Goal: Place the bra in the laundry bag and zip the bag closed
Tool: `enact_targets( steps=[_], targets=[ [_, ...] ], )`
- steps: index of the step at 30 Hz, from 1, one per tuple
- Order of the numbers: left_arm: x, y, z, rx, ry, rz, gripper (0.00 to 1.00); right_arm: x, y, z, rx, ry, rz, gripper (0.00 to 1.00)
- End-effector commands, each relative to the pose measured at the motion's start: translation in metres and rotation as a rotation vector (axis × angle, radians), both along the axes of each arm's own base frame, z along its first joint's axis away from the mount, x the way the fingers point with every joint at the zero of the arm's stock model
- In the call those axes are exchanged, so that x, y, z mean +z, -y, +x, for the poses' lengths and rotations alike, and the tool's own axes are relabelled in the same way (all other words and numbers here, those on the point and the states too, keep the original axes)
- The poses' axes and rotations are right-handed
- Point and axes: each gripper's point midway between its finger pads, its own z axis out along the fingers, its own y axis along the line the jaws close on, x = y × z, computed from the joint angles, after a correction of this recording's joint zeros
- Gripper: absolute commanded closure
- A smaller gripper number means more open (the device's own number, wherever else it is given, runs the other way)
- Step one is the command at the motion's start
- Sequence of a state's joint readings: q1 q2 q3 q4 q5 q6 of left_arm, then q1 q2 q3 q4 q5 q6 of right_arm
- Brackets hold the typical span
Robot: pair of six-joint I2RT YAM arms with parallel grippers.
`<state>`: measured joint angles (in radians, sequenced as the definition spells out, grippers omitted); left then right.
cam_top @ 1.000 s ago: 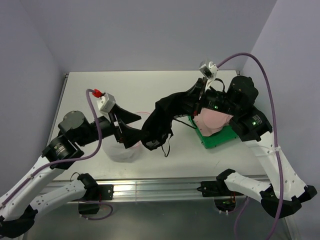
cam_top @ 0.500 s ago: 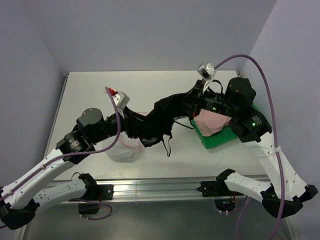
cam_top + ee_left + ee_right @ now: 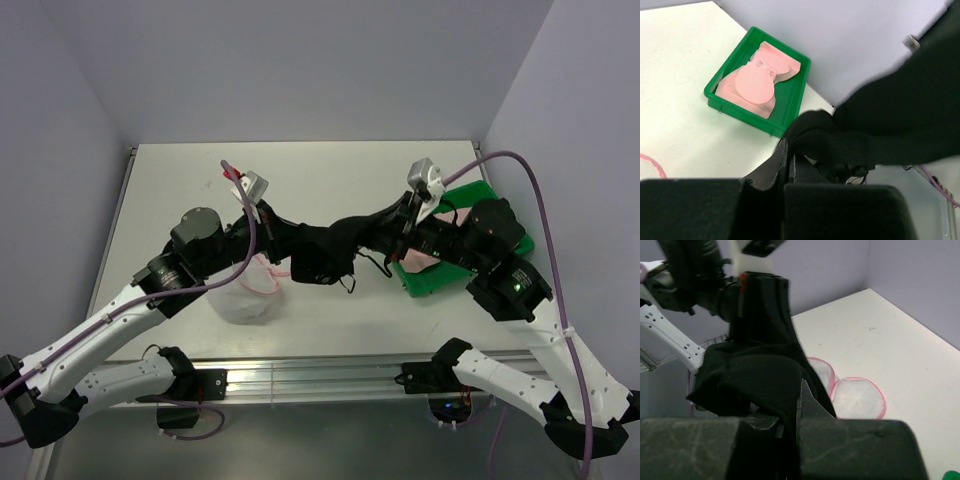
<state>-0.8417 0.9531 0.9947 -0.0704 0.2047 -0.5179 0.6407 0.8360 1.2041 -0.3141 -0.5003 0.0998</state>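
Light's soft and even from above, no glare. Table (image 3: 330, 170) bright, a bit washed out, only faint shadows under my arms. Black cloth (image 3: 325, 250) crushes to a flat dark blob, no weave visible. Wrist views: left claw (image 3: 789, 162) and right claw (image 3: 799, 397) fill the bottom edge, dark and out of focus.

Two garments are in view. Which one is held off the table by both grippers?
The black garment, clamped by the left gripper and right gripper; the pink garment lies loose in the green tray.

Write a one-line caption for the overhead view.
Left gripper and right gripper hold a black garment between mesh bag and green tray.
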Motion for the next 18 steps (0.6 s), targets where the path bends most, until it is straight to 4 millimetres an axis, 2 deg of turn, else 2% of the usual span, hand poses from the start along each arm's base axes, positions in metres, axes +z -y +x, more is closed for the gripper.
enact_targets(
  steps=[1, 5, 6, 7, 8, 9, 12, 15, 17, 18],
  targets=[
    [0.03, 0.001, 0.014, 0.023, -0.018, -0.115, 1.0, 0.015, 0.002, -0.011, 0.003, 0.128, 0.064, 0.91],
    [0.039, -0.008, 0.031, 0.022, -0.071, -0.173, 1.0, -0.012, 0.0, -0.034, 0.05, 0.107, 0.073, 0.75],
    [0.041, -0.01, 0.034, 0.023, -0.089, -0.19, 1.0, -0.032, -0.004, -0.034, 0.059, 0.066, 0.066, 0.68],
    [0.042, -0.015, 0.038, 0.023, -0.093, -0.198, 1.0, -0.041, -0.006, -0.037, 0.071, 0.052, 0.06, 0.53],
    [0.046, -0.016, 0.039, 0.024, -0.087, -0.212, 1.0, -0.049, -0.009, -0.045, 0.102, 0.035, 0.049, 0.47],
    [0.046, -0.017, 0.04, 0.029, -0.088, -0.219, 1.0, -0.069, -0.012, -0.046, 0.107, -0.015, 0.014, 0.44],
    [0.05, -0.021, 0.043, 0.054, -0.07, -0.212, 1.0, -0.101, -0.012, -0.047, 0.083, -0.083, -0.052, 0.34],
    [0.05, -0.026, 0.039, 0.064, -0.051, -0.22, 1.0, -0.109, -0.002, -0.031, -0.03, -0.104, -0.067, 0.27],
    [0.048, -0.027, 0.036, 0.056, -0.042, -0.23, 1.0, -0.099, 0.003, -0.023, -0.088, -0.102, -0.057, 0.24],
    [0.049, -0.028, 0.034, 0.055, -0.032, -0.227, 1.0, -0.094, 0.006, -0.02, -0.114, -0.096, -0.047, 0.19]
  ],
)
